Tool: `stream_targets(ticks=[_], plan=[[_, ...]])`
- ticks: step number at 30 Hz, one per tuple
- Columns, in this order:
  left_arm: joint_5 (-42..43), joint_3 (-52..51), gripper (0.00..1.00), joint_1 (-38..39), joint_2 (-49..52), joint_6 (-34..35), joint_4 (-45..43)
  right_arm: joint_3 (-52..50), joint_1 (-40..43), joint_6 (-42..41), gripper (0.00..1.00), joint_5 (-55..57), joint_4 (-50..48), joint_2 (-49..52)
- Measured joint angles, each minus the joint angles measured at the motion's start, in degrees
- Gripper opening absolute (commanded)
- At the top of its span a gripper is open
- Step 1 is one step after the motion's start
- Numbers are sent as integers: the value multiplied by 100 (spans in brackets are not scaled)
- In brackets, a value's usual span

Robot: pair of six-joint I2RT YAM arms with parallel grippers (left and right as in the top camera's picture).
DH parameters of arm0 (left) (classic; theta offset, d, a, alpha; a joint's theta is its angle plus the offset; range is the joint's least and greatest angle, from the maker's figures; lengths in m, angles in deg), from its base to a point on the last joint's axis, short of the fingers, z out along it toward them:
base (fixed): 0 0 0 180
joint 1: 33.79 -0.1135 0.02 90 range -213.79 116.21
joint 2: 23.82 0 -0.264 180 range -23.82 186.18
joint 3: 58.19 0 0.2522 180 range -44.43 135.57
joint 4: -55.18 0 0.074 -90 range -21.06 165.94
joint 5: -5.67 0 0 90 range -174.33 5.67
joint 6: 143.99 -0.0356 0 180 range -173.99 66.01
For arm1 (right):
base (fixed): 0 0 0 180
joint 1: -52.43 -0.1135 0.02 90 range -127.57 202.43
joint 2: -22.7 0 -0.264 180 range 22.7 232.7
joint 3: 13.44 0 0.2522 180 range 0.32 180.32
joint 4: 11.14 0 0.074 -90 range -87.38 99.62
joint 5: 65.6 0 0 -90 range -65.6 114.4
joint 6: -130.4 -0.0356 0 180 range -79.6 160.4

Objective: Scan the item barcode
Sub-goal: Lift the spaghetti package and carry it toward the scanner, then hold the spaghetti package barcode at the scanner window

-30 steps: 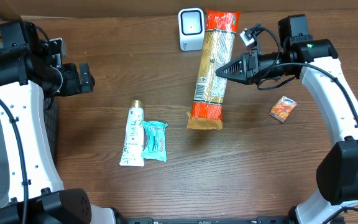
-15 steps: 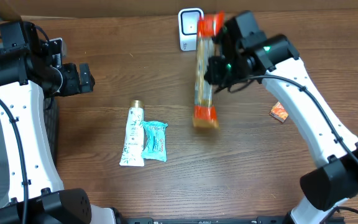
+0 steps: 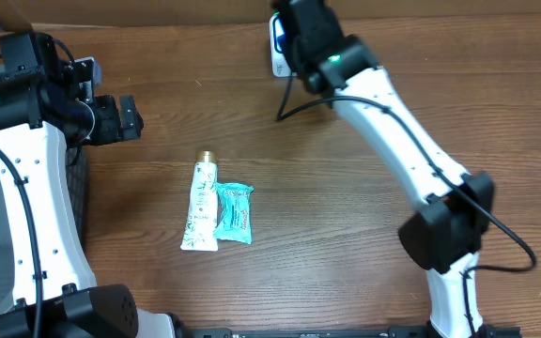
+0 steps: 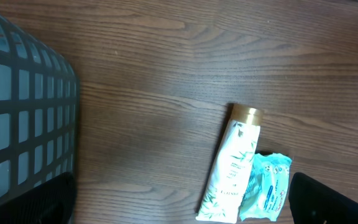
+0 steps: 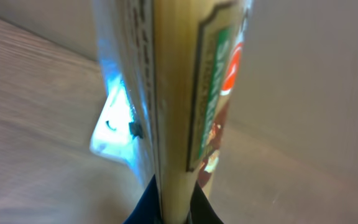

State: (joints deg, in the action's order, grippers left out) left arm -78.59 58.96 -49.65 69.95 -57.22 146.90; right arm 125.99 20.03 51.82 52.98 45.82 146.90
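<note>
Pasta packet point(image 5: 173, 93) runs crosswise to the right pincer point(image 5: 169, 208) clenching it.

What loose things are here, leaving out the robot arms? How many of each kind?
Tube: 1
Teal packet: 1
Pasta pack, held up: 1
Scanner: 1
Basket: 1
Orange packet: 1
Total: 6

Pasta pack point(image 5: 174, 93) blurred, top cut off
</note>
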Motion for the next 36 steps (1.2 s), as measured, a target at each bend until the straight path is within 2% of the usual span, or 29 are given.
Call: stream_targets(ticks=[4,17,24,36], plan=[[-2,0,100,0,0,0,0,0,-125,1167,4,238,-1005,315],[0,0,100,0,0,0,2,0,-94,3641,4,728,-3276,1231],[0,0,100,0,0,0,0,0,-96,4227,4,765,-3882,1685],[0,0,100,0,0,0,0,0,-96,4474,4,763,-3906,1797]])
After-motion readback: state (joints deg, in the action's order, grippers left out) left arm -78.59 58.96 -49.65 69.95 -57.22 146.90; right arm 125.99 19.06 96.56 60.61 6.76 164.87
